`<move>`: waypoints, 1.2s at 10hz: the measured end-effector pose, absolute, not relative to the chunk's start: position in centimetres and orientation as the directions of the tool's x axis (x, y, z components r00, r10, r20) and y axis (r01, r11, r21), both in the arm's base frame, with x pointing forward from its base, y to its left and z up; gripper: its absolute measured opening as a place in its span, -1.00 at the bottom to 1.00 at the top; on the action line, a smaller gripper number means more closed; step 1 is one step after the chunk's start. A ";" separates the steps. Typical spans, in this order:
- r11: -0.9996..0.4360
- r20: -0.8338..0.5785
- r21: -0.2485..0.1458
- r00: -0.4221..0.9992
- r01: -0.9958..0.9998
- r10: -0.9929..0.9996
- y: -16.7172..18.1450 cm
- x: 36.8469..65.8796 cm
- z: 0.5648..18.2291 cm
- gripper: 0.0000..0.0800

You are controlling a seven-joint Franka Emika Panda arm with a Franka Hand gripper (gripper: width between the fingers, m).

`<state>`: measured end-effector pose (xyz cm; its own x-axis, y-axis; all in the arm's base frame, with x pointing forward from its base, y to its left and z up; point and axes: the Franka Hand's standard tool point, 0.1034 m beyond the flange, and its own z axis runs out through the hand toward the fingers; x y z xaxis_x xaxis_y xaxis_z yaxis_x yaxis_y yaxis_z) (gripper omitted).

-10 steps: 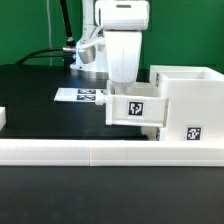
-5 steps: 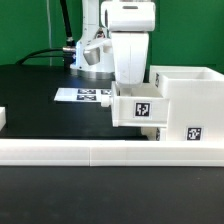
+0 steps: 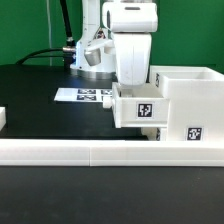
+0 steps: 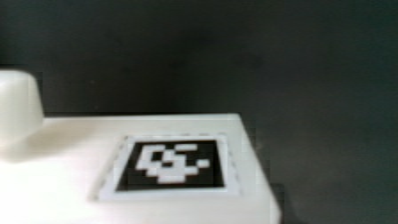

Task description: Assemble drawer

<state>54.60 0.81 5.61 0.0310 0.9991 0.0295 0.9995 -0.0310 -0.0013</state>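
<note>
The large white casing stands at the exterior view's right, open at the top, with a square tag low on its front. My gripper reaches down onto a small white tray with a tag on its front. It holds the tray partly slid into the casing's left side, and the tray hides my fingertips. In the wrist view the tray's flat white face and its tag fill the near part of the picture over the black table. A white rounded piece shows at the edge. The jaws themselves do not show there.
A long low white rail runs across the front of the black table. The marker board lies flat behind the tray. Another white part shows at the exterior view's left edge. The arm's base stands at the back.
My gripper and the small tray have moved to the exterior view's right, the tray further into the casing. In the last half second they have hardly moved.
</note>
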 end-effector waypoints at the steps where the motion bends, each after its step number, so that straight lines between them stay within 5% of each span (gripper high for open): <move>1: -0.020 0.025 0.001 0.020 1.000 0.999 1.0 54.7 5.6 -0.89; 5: -0.023 0.025 0.001 0.023 1.000 0.999 0.8 54.7 5.6 -0.89; 7: -0.024 0.025 0.002 0.024 1.000 0.999 0.8 54.7 5.7 -0.07; 8: -0.027 0.025 0.004 0.027 1.000 0.999 0.8 54.8 5.8 -0.07; 9: -0.036 0.024 0.010 0.036 0.999 0.999 0.9 54.9 6.2 0.38; 10: -0.043 0.021 0.019 0.042 0.999 0.999 0.9 55.2 7.0 0.57; 12: -0.047 0.010 0.013 0.046 0.999 0.999 0.8 55.4 8.7 0.61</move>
<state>55.38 0.79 8.68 0.0465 0.9989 0.0095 0.9988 -0.0466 0.0135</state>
